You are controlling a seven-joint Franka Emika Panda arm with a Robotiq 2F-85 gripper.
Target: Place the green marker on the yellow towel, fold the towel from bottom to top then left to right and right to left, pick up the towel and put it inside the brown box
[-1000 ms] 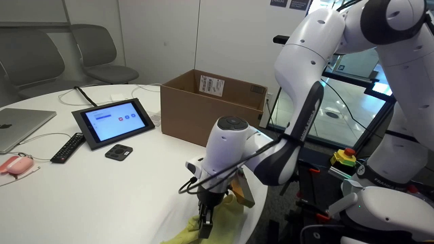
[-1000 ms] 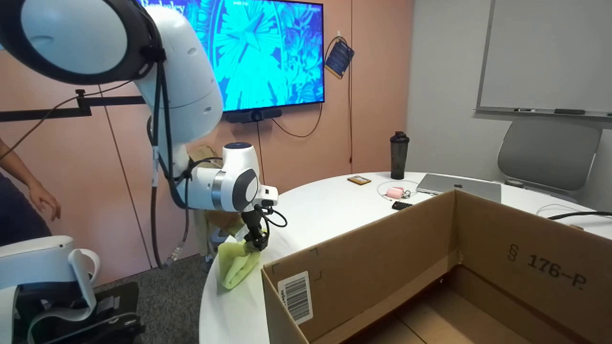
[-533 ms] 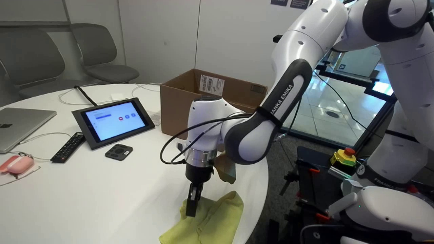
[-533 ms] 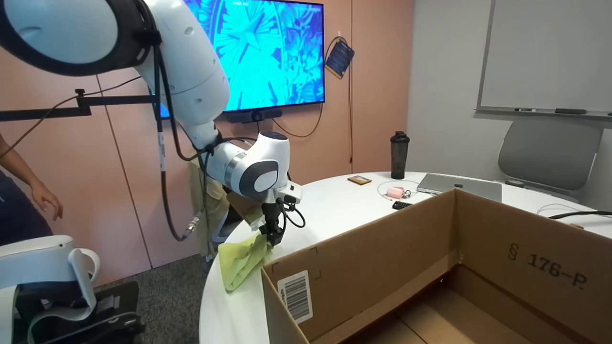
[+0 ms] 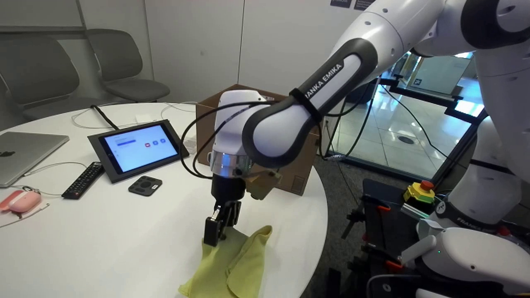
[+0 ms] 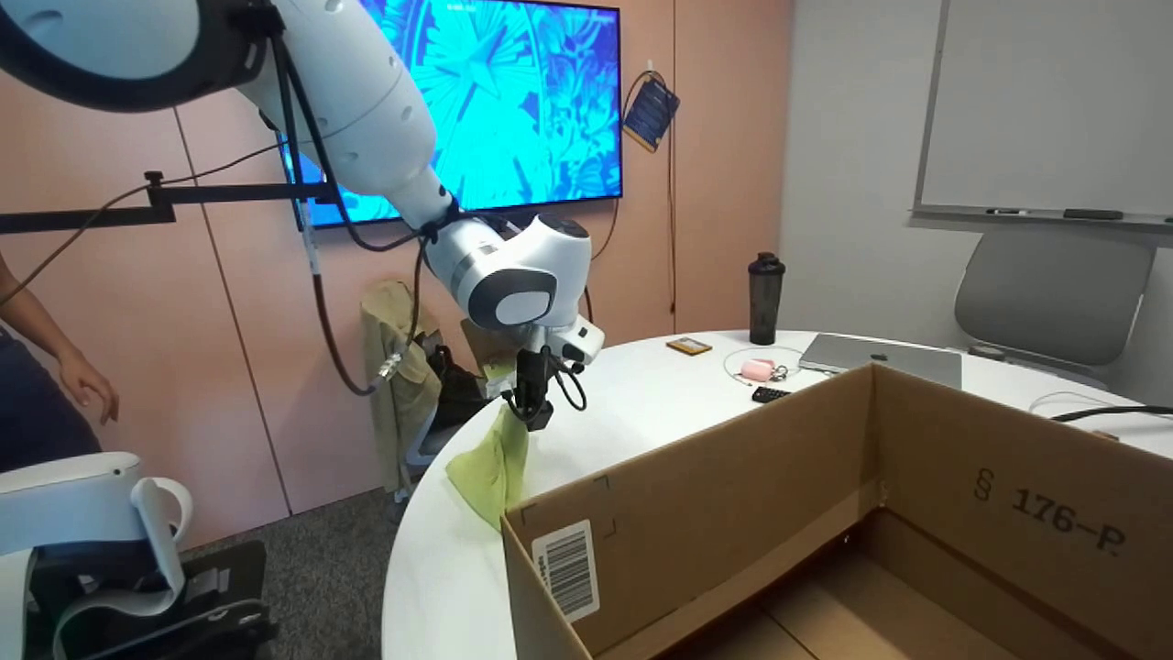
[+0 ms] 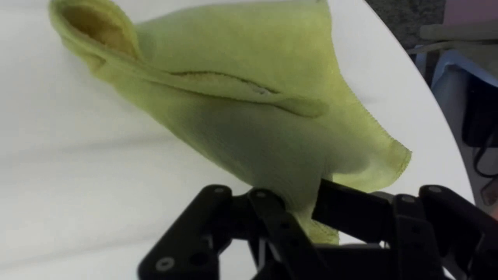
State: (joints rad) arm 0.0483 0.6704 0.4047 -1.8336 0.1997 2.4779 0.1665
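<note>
My fingers are pinched together, gripping a bit of the yellow towel. In an exterior view, the rest spreads over the tabletop toward 6 o'clock; brown box at my 1 o'clock.

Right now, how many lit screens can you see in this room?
2: the tablet on the table near the brown box, and the wall screen, partly behind the arm. Others may be hidden or out of view.
</note>
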